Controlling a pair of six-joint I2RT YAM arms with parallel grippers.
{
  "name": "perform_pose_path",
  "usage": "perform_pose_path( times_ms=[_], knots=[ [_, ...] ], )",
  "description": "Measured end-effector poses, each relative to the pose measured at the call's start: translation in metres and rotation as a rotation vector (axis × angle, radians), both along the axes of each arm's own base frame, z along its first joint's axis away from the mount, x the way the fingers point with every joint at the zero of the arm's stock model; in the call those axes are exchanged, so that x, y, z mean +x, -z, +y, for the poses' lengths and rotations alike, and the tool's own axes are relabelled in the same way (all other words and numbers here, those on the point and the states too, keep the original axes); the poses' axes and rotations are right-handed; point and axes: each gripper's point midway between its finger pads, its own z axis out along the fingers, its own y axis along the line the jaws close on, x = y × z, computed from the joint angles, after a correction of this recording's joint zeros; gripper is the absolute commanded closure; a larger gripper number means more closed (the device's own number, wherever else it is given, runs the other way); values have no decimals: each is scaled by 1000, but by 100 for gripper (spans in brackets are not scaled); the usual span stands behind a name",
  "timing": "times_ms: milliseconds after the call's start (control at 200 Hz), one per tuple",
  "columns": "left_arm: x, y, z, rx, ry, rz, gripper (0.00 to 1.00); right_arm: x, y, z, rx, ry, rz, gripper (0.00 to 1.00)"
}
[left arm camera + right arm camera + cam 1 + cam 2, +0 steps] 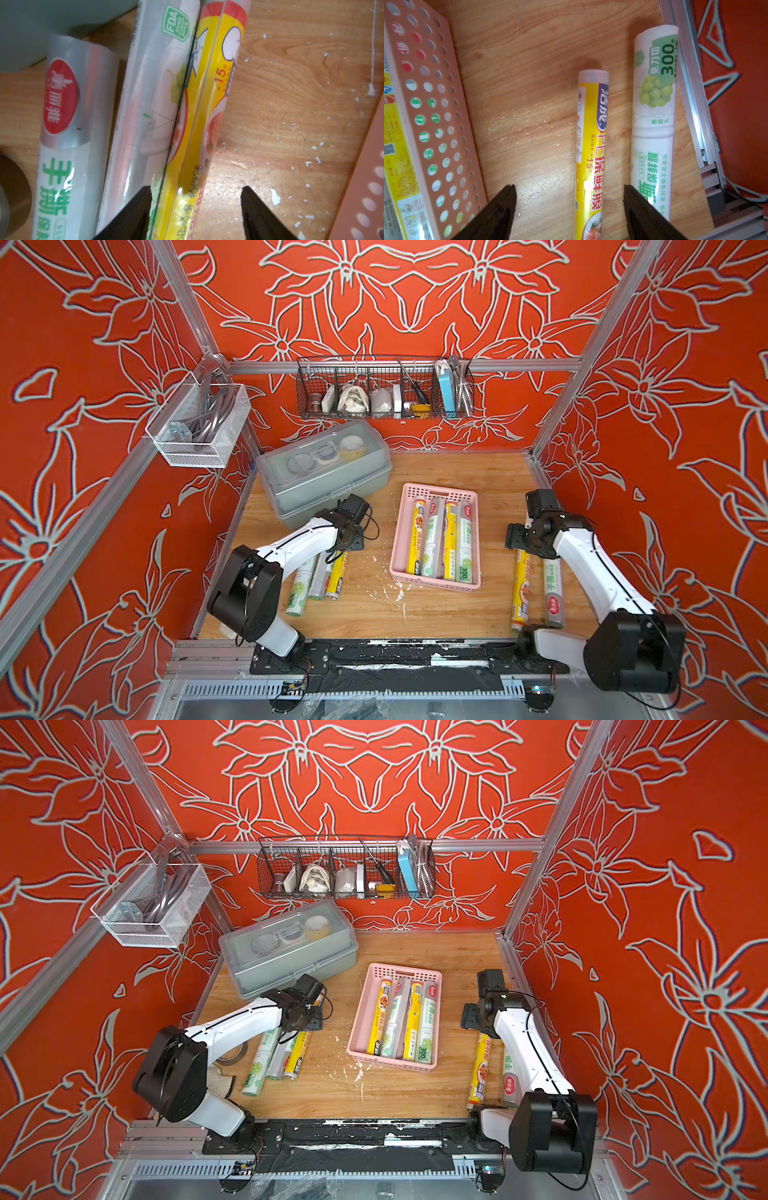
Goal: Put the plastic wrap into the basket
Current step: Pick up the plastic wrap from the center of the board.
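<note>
Left end effector [196, 187] and right end effector [569, 186] spread, each straddling a yellow roll [589, 145]

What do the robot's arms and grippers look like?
The left arm and right arm have smooth white shells, bulky black joints and thin black cables along them. The left gripper and right gripper each carry two matte black fingers tapering to points.

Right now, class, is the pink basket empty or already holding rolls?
Holding rolls. Four rolls lie side by side in the basket; five more rolls lie outside it on the table.
</note>
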Motion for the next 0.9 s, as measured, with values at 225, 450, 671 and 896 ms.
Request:
perform_pose_path(
  times_ms=[225,450,671,896],
  knots=[
    [0,7,-1,4,1,16,32,0,0,0,-1,-7,2,19],
    [1,17,-5,-6,7,40,32,0,0,0,-3,-12,3,19],
    [-2,28,-14,-24,27,73,34,0,0,0,-3,-14,4,19],
    [-9,40,-25,-17,60,110,35,0,0,0,-3,-14,4,19]
  ],
)
